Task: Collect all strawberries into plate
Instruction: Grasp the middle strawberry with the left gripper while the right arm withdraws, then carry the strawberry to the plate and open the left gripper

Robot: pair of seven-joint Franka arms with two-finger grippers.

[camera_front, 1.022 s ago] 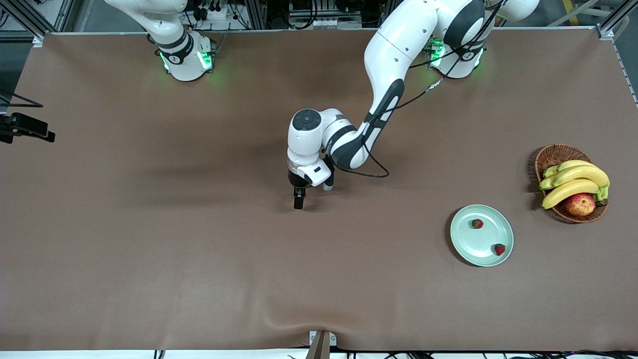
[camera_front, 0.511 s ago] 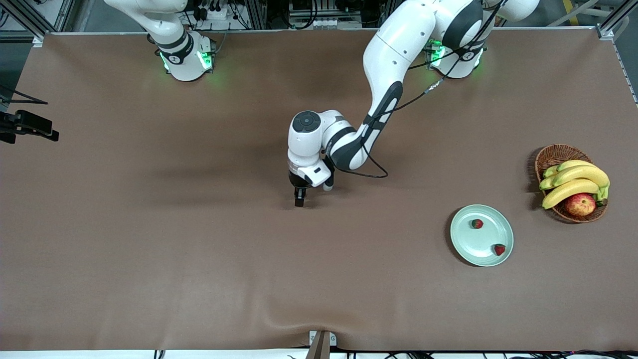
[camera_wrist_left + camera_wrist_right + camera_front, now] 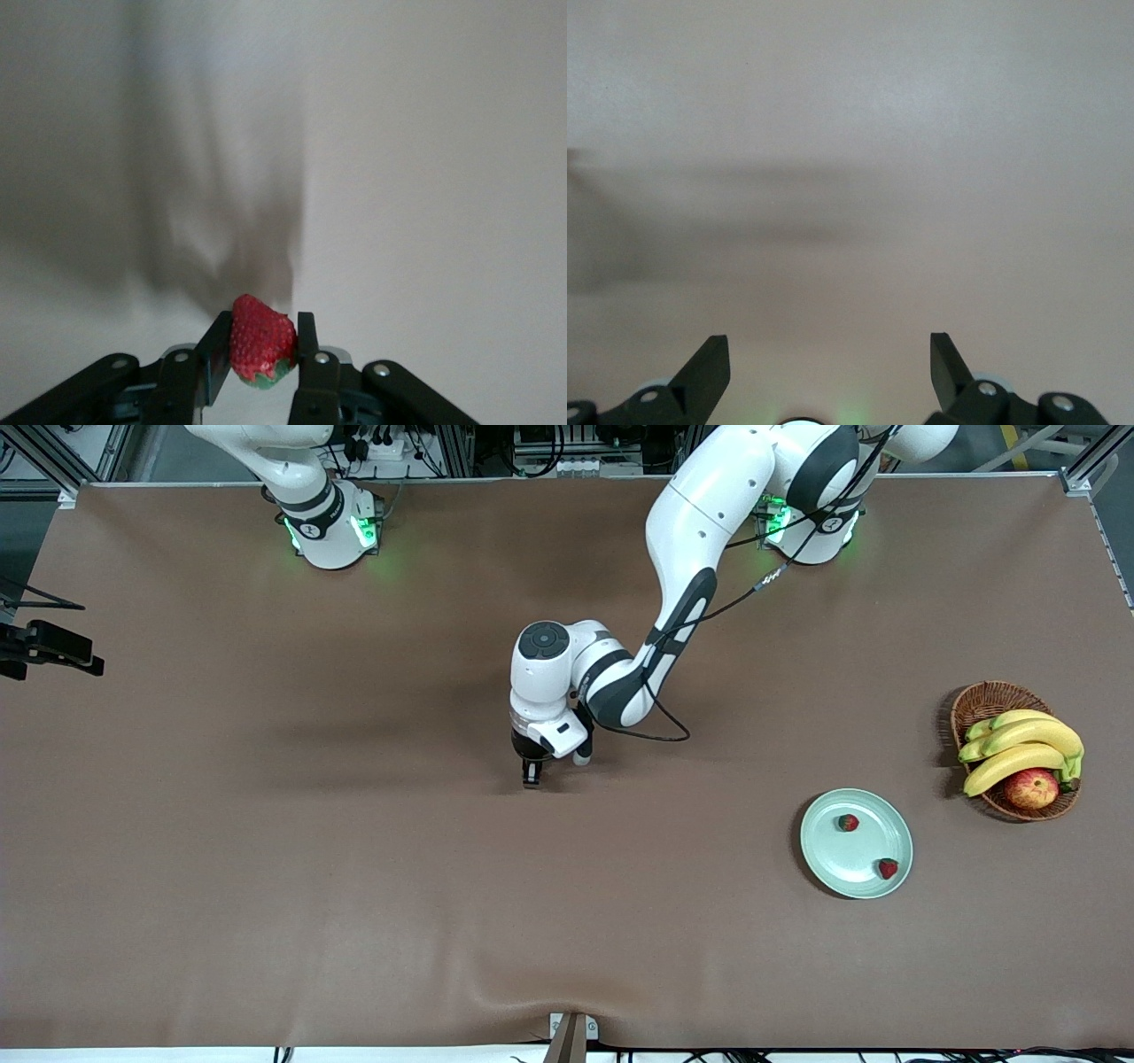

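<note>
Since the earlier frame the left gripper (image 3: 532, 779) has closed, now pinching a strawberry (image 3: 261, 352) at frame centre. Two strawberries (image 3: 849, 823) (image 3: 887, 868) lie on the plate (image 3: 833, 859), lower right. The right gripper (image 3: 829, 367) waits, fingers spread.

Two small red strawberries (image 3: 849, 823) lie apart on the pale mint-green plate (image 3: 833, 864) — one near its 11 o'clock edge, the other (image 3: 888, 869) near 4 o'clock. The third strawberry (image 3: 262, 352), red with a green leafy base, sits pinched in the left pincer (image 3: 263, 359) — over mid-desk.
</note>
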